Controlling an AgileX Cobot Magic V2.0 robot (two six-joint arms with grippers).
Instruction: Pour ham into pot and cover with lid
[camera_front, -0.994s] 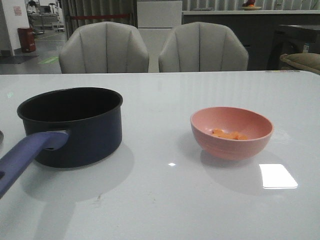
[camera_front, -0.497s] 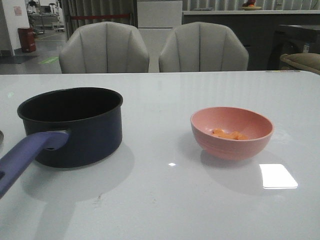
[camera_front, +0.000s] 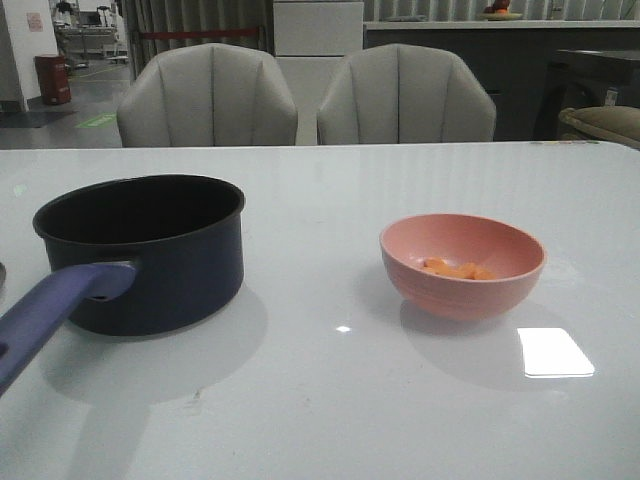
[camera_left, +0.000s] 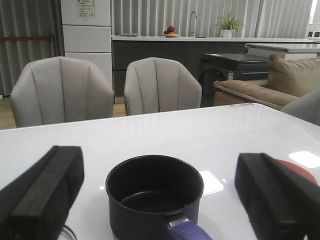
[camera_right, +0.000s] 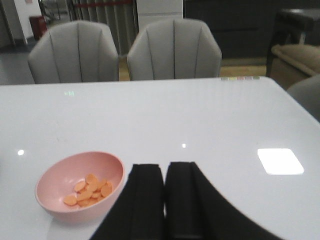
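Glossy white table (camera_front: 330, 400), two grey chairs (camera_front: 208, 95) behind

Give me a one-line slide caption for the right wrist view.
Right gripper shut above the white table, beside the pink bowl of ham.

Front view: low, near table (camera_front: 330, 400) height, facing forward toward two chairs (camera_front: 208, 95); pot (camera_front: 150, 250) left, bowl (camera_front: 462, 265) right. Left wrist view: close behind pot (camera_left: 154, 192), same facing. Right wrist view: above and behind bowl (camera_right: 80, 185); chairs shared by all three.
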